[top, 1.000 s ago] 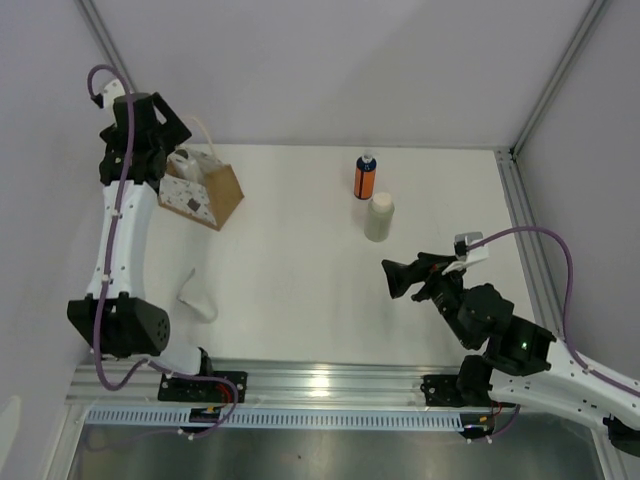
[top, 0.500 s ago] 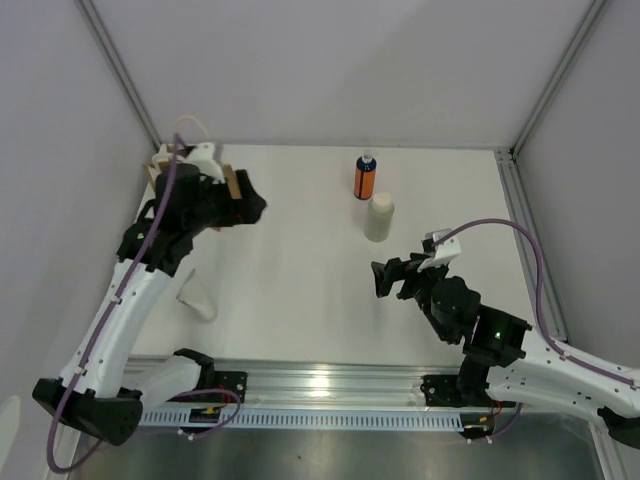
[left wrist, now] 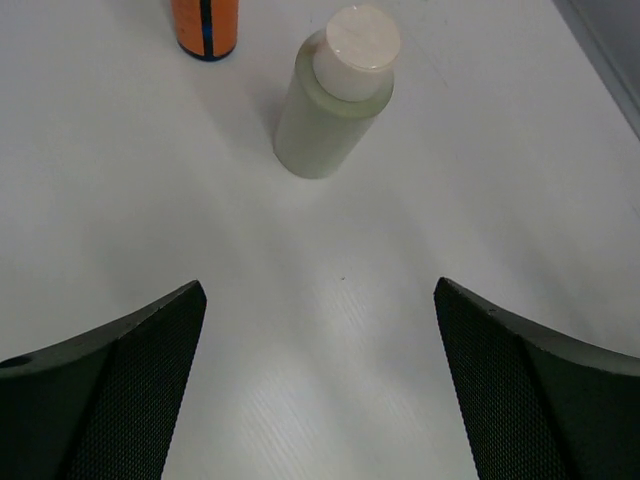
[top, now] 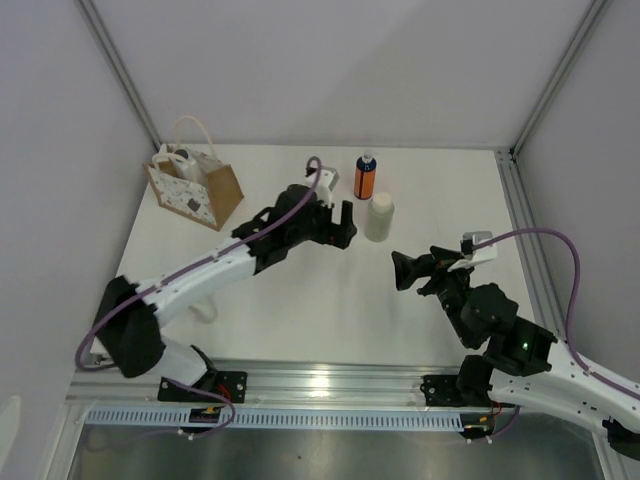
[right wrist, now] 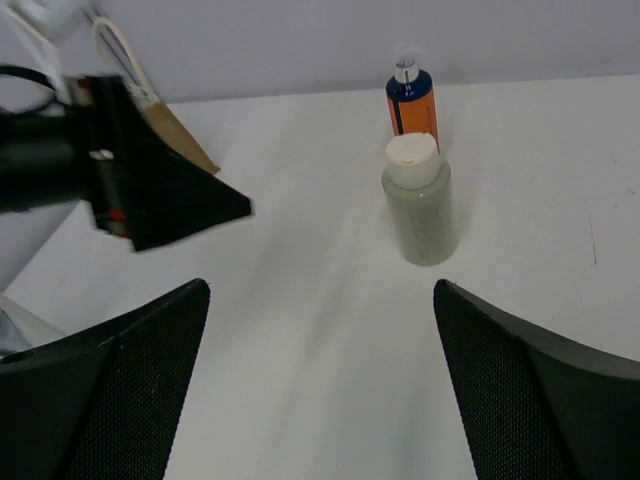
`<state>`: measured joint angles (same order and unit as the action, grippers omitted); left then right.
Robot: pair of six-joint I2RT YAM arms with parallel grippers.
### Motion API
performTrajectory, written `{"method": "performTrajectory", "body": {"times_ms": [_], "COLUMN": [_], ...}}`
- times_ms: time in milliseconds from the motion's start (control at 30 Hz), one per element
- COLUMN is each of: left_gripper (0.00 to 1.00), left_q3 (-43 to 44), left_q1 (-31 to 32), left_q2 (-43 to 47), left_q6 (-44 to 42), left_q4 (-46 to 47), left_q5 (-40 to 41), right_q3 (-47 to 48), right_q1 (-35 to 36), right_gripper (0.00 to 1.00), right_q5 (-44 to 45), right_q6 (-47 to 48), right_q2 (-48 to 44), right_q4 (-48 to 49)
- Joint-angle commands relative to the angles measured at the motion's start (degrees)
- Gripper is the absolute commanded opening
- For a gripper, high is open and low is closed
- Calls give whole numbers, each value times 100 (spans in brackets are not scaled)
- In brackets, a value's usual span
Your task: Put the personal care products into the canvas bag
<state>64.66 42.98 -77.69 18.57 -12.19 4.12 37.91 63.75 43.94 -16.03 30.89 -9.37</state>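
Observation:
An orange bottle (top: 365,178) with a dark blue shoulder and a cream-white cylinder (top: 379,217) stand upright side by side at the back middle of the table. My left gripper (top: 347,226) is open and empty, just left of the cylinder (left wrist: 335,100) and pointing at it, with the orange bottle (left wrist: 205,20) behind. My right gripper (top: 397,272) is open and empty, in front of the cylinder (right wrist: 420,205) and apart from it. The canvas bag (top: 197,186) stands at the back left. A white bottle (top: 180,160) shows in the bag's mouth.
A small white object (top: 203,306) lies near the left front of the table, partly behind the left arm. A metal rail (top: 320,385) runs along the front edge and another (top: 525,230) along the right. Walls close in the back and left.
My left arm has swung from over the bag at the back left across to the two bottles in the middle. My right gripper shifted slightly left and back again.

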Motion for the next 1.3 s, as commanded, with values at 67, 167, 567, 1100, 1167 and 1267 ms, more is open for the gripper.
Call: {"method": "performTrajectory", "body": {"times_ms": [67, 167, 567, 1100, 1167, 1267], "left_gripper": [99, 99, 99, 97, 96, 96], "left_q3": [1003, 1697, 3139, 4080, 4142, 4151], "left_q1": [263, 377, 509, 466, 466, 466], "left_q2": [-1657, -2231, -3709, -4720, -4773, -4773], "left_q6": [-37, -142, -310, -292, -249, -187], "left_q4": [876, 849, 1008, 525, 419, 331], "left_q5": [212, 264, 642, 854, 889, 933], "right_q3": [-47, 6, 41, 50, 59, 59], "right_q1": [-11, -11, -3, -3, -3, -3], "right_gripper": [97, 97, 97, 97, 97, 97], "right_q5": [-43, -105, -88, -105, -105, -105], "right_q6": [-75, -84, -137, -128, -137, -146], "right_q2": [-329, -347, -611, -743, -751, -778], "right_q4": [163, 102, -21, -56, -65, -65]}}
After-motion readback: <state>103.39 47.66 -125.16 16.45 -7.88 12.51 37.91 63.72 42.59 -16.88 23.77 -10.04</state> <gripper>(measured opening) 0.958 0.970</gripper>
